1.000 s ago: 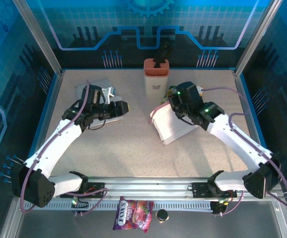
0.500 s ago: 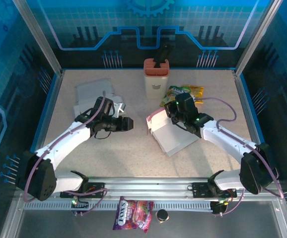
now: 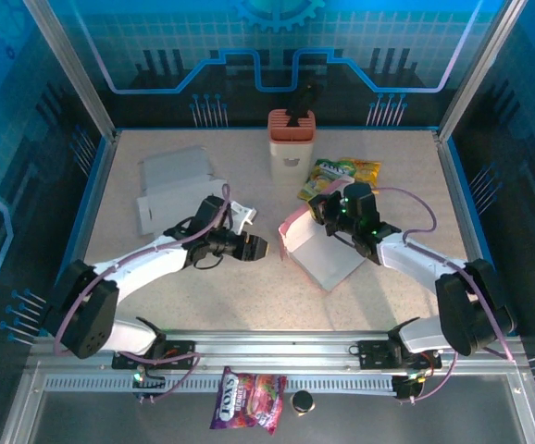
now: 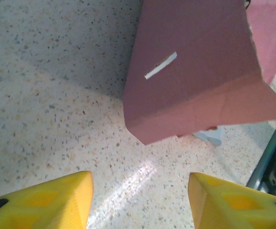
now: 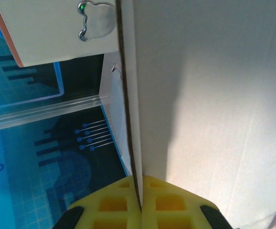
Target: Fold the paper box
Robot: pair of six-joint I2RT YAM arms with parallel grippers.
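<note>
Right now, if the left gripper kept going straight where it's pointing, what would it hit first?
Probably the pink paper box, directly ahead of the open left gripper across a strip of bare table; depth is hard to judge.

The paper box [image 3: 321, 254] lies right of centre on the table [image 3: 249, 305]. My right hand [image 3: 317, 207] is on its upper edge, and my left hand [image 3: 255, 248] is just left of it, apart. Flat sheets [image 3: 170, 180] lie upper left, and a snack packet [image 3: 343, 172] lies behind the box.
</note>
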